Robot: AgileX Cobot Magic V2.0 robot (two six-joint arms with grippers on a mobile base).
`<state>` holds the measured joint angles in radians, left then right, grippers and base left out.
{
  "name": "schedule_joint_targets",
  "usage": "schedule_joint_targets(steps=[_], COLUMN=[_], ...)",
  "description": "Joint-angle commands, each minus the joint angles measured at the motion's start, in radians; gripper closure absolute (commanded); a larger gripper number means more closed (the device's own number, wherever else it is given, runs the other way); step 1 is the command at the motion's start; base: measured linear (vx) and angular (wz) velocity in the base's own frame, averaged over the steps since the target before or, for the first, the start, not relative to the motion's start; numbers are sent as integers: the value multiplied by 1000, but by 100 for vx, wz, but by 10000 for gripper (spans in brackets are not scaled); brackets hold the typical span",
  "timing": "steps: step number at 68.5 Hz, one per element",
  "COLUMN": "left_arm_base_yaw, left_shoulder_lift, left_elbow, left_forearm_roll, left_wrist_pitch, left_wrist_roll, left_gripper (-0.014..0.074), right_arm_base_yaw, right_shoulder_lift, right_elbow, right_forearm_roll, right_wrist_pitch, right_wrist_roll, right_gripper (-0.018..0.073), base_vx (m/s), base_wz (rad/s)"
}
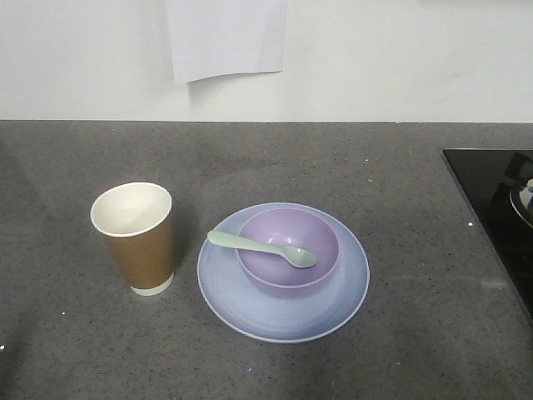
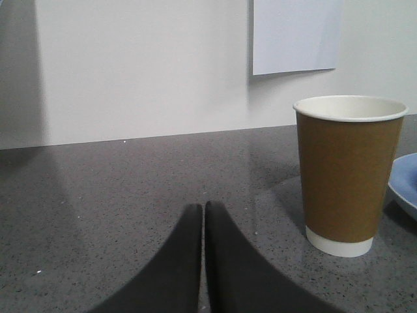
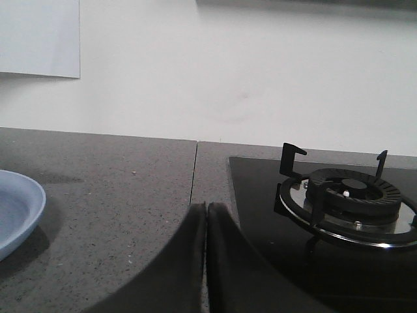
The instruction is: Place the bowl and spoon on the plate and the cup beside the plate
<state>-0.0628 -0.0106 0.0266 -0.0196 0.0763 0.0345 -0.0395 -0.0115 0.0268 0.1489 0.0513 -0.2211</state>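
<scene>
The pale blue plate (image 1: 283, 312) lies on the grey counter with the lavender bowl (image 1: 287, 250) standing on it. Across the bowl's rim rests the mint-green spoon (image 1: 262, 248), handle pointing left. The brown paper cup (image 1: 136, 237) stands upright just left of the plate, apart from it. Neither gripper shows in the front view. In the left wrist view my left gripper (image 2: 204, 207) is shut and empty, low over the counter, with the cup (image 2: 347, 173) ahead to its right and the plate's edge (image 2: 407, 182) at the frame's right. My right gripper (image 3: 206, 207) is shut and empty; the plate's rim (image 3: 23, 208) lies to its left.
A black glass hob (image 1: 500, 208) with a gas burner (image 3: 345, 202) takes up the counter's right side. A white wall runs along the back with a sheet of paper (image 1: 225, 37) stuck on it.
</scene>
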Motion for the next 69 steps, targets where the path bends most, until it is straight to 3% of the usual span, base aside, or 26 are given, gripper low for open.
schedule_joint_targets(steps=[1, 12, 21, 26, 69], left_arm_base_yaw=[2, 2, 2, 2, 2], left_shoulder_lift=[-7, -7, -7, -7, -7], left_elbow=[-24, -24, -24, -24, -24], left_forearm_roll=[-9, -9, -9, -9, -9], left_wrist_pitch=[-70, -70, -70, -70, -70], left_wrist_roll=[-10, -10, -10, -10, -10], left_gripper=[603, 603, 603, 603, 603], right_arm_base_yaw=[-7, -7, -7, -7, -6], right_shoulder_lift=[-13, -13, -13, -13, -13], right_elbow=[4, 5, 5, 5, 4], right_forearm_roll=[-6, -31, -196, -233, -209], right_wrist_pitch=[-77, -78, -79, -84, -83], right_wrist_roll=[-2, 54, 221, 263, 245], right_gripper=[561, 561, 561, 561, 560], base_vx=[0, 0, 0, 0, 0], base_wz=[0, 0, 0, 0, 0])
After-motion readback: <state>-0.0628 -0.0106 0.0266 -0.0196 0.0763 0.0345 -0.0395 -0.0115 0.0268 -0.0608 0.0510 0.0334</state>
